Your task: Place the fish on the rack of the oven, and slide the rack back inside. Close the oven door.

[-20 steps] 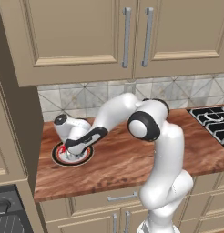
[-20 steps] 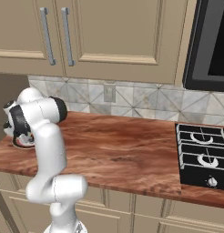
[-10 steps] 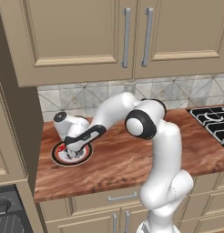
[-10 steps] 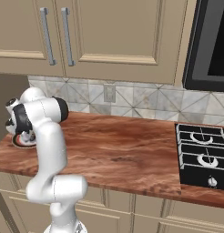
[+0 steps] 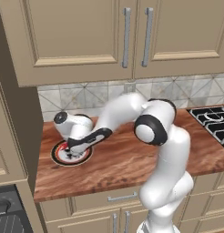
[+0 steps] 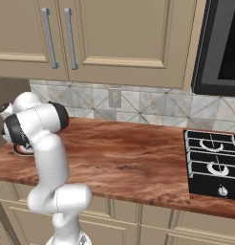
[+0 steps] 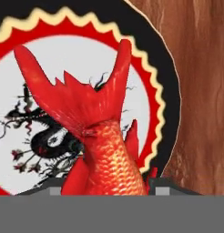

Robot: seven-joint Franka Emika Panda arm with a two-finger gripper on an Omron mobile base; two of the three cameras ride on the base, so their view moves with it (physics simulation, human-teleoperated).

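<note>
Hand view: fish (image 7: 102,150) on plate (image 7: 164,82), end effector (image 7: 104,190) fingertips flanking it, grasp unclear; left base view: plate on counter (image 5: 127,159).

Black-rimmed plate (image 5: 58,159) on wooden counter (image 5: 118,166); gas cooktop (image 6: 212,165) well apart; 2 beige cabinet doors (image 5: 127,32) above

A rendered home kitchen: beige panelled wall cabinets with steel bar handles (image 5: 126,37), a grey patterned tile backsplash (image 6: 138,104), a reddish wood-grain countertop (image 6: 124,153) and a black gas cooktop (image 6: 212,162).
</note>
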